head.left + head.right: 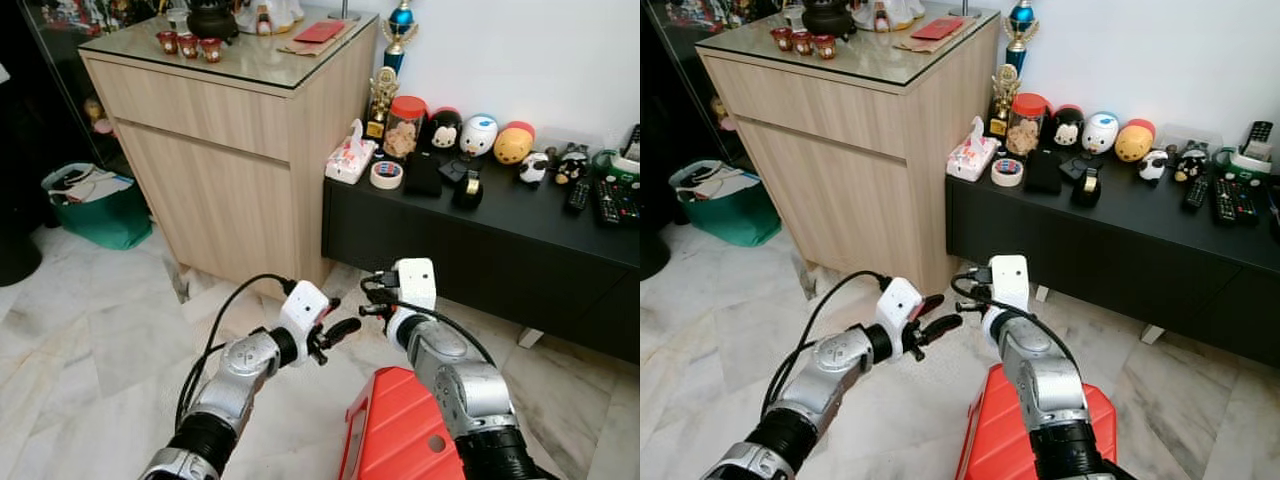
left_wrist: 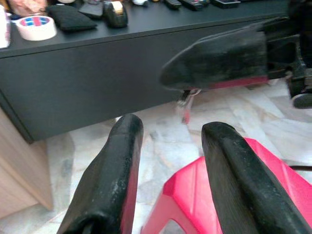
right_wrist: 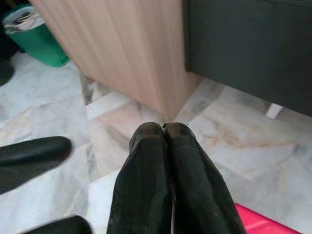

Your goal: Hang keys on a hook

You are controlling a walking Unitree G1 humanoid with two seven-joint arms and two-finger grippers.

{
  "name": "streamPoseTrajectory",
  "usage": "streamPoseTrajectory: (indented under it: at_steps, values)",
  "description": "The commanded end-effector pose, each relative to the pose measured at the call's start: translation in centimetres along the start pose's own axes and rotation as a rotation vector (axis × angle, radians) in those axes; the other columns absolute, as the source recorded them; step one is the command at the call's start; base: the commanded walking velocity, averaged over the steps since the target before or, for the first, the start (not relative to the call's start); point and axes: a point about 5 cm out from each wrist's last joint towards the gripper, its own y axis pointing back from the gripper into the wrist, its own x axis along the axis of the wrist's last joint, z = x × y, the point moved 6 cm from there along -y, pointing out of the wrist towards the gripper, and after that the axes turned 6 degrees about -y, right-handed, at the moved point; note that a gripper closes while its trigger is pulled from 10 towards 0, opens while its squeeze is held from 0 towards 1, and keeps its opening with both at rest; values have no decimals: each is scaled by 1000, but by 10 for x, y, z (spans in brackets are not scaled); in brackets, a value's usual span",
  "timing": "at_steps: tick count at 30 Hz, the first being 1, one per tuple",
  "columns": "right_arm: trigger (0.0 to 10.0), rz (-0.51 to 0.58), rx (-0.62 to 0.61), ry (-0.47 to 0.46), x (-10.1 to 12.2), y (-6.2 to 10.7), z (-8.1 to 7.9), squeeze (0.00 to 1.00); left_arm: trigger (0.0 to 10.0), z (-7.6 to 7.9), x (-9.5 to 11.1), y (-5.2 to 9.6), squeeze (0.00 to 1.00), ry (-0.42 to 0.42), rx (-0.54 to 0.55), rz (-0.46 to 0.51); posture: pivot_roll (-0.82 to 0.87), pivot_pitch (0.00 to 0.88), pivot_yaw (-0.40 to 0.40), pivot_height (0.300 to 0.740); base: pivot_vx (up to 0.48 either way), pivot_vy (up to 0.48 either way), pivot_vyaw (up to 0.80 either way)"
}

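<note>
**Left wrist view: keys between two grippers**

- Right gripper (image 2: 168,78): fingers pressed together, pinching the keys (image 2: 185,105), which dangle below at frame centre over the red stool (image 2: 273,161).
- Left gripper (image 2: 168,141): fingers parted, empty, just beneath the keys; I judge this a handover stance.
- Hook: none that I can make out.
- Green bag (image 1: 95,205), left edge of the left eye view: papers inside.
- Red-lidded jar (image 1: 405,125) on the black cabinet (image 1: 480,250): contents unclear.
</note>
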Motion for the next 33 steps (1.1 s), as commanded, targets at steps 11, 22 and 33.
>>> streamPoseTrajectory:
  at_steps: [11, 22, 33]
  values:
    - [10000, 6, 69, 8, 10, 3, -16, 0, 10000, 7, 4, -5, 0, -10, -50, 15, -52, 0, -50, 708, 0, 0, 0]
    - [10000, 4, 99, 12, 11, 5, -23, 0, 10000, 12, 2, -10, 0, -54, -73, 2, -63, 0, -51, 708, 0, 0, 0]
    - [10000, -7, 133, 18, 10, 7, -31, 0, 10000, 9, 1, -12, 0, -69, -55, -3, -61, 0, -58, 708, 0, 0, 0]
